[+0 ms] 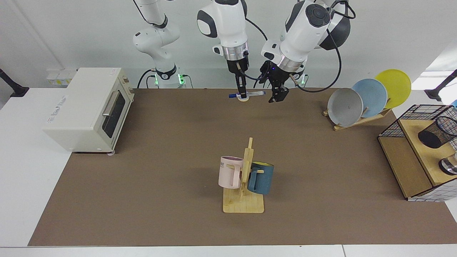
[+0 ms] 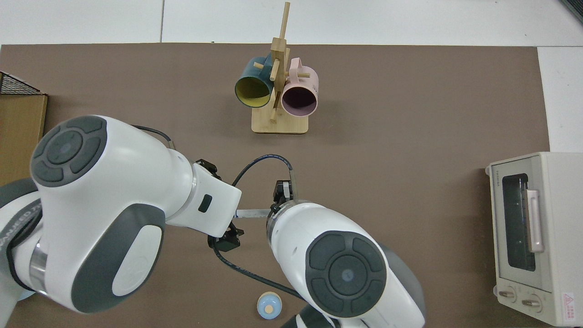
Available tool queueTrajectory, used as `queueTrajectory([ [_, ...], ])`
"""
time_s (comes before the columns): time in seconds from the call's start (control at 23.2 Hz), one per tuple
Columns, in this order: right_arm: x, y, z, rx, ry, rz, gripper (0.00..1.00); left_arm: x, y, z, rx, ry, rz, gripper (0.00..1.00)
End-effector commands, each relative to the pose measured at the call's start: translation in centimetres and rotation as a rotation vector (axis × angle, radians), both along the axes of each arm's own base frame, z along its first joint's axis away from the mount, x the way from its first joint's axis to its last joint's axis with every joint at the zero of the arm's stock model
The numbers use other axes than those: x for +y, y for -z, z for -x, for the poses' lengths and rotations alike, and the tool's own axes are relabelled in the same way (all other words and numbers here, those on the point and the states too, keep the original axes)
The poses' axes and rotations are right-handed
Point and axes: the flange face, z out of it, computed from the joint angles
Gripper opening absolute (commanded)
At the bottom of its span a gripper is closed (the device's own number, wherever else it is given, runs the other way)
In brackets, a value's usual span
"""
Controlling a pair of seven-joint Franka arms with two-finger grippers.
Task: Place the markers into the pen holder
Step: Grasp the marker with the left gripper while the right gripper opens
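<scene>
Desk [image 1: 321, 214]: brown mat fills the scene; the mug rack [image 1: 244, 200] at its centre serves as landmark.
Toaster oven [image 1: 89, 107]: well off to one side of the mug rack, door shut, idle.
Wire basket [image 1: 396, 123]: at the desk edge on the opposite side of the mug rack from the oven, holding a wooden shelf.
Plate rack [image 1: 357, 119]: between the wire basket and the robots, beyond the mug rack, three plates on edge.
Pen holder [image 1: 436, 132]: black mesh cup standing upright on the shelf inside the basket, mouth up, well apart from the mug rack.
Right hand [image 1: 243, 93]: beyond the mug rack on the robots' side, pointing straight down, fingers closed on the marker near its middle.
Left hand [image 1: 277, 96]: just beside the marker's far end, on the basket side; angled in, fingers nearly wide open and empty.
Marker [image 1: 247, 94]: held level above the desk, blue cap toward the oven side; the top view shows only its barrel [image 2: 249, 212] between the two arms.
Small blue-and-cream round object [image 2: 269, 305]: on the desk directly behind the marker as seen from the mug rack.
Step in hand, as judged: a handover. The left hand should line its fingers across the free barrel end, close firmly before the right lets go, then carry it to the cup tip-first.
</scene>
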Motion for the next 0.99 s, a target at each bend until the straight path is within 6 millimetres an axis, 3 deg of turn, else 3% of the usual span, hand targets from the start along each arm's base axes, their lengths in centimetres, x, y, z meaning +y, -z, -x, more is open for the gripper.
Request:
queueTrajectory([
  [0.0,0.6,-0.7,-0.6,-0.029,0.005,-0.006,0.00,-0.7,0.3,1.3,-0.021,0.010,0.029,0.96],
  [0.34,1.0,-0.7,-0.8,-0.050,-0.025,-0.019,0.00,-2.4,1.1,2.4,-0.014,0.018,0.054,0.91],
  [0.78,1.9,-0.7,-0.6,-0.068,-0.042,-0.048,0.00,-2.8,1.0,2.7,0.019,-0.002,0.093,0.90],
  [0.95,2.0,-0.7,-0.5,-0.068,-0.044,-0.048,0.00,-2.8,1.0,2.7,0.025,-0.005,0.097,0.84],
])
